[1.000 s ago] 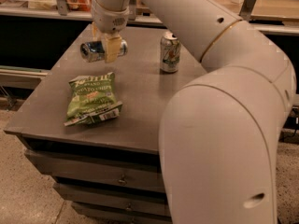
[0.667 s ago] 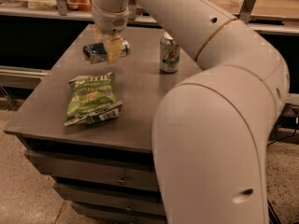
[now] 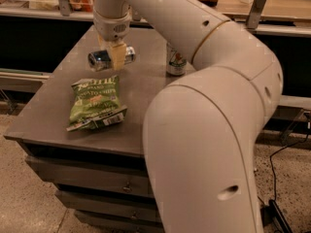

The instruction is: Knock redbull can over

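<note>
Claw [image 3: 116, 58] holding redbull can [image 3: 98, 59]: matt cream plastic. Redbull can: shiny metal. Chip bag [image 3: 95, 102]: glossy crinkled green film. Upright can [image 3: 176, 62]: smooth metal. Tabletop [image 3: 146, 89]: matt grey, smooth. Arm shell [image 3: 204, 144]: smooth cream plastic, slight sheen.

The slim blue-and-silver redbull can [image 3: 98, 59] is held on its side just above the back left part of the grey counter [image 3: 141, 79]. The cream gripper [image 3: 117, 64] grips it across its middle. A green crinkled chip bag [image 3: 95, 103] lies toward the front left corner. A wider silver-white can [image 3: 176, 62] stands upright near the back edge.
</note>
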Motion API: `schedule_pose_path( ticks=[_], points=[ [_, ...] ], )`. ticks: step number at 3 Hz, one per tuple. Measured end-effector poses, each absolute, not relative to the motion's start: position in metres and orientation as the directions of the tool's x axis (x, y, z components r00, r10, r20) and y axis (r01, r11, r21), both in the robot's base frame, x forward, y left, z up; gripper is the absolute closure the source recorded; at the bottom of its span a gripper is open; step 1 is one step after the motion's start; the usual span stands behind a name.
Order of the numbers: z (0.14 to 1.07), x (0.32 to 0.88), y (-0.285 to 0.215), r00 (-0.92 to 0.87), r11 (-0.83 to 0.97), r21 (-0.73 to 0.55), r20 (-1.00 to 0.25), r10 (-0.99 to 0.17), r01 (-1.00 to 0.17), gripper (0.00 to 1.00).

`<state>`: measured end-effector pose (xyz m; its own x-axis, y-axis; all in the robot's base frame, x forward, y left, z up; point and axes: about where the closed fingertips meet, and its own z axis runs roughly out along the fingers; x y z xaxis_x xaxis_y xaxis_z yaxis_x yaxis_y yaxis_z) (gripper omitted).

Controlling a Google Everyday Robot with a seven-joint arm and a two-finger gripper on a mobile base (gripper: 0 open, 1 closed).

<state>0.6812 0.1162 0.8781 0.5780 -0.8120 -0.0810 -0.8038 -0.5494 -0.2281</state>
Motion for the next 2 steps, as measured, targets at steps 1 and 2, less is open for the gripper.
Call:
schedule_pose_path(
  ticks=[1,2],
  points=[
    [0.8643,0.6832,0.1165,0.562,-0.540,-0.197,-0.077,-0.823,-0.818,1.00],
    [0.8571,0.6832,0.1170,0.555,-0.536,-0.180,-0.077,-0.829,-0.825,1.00]
  ],
)
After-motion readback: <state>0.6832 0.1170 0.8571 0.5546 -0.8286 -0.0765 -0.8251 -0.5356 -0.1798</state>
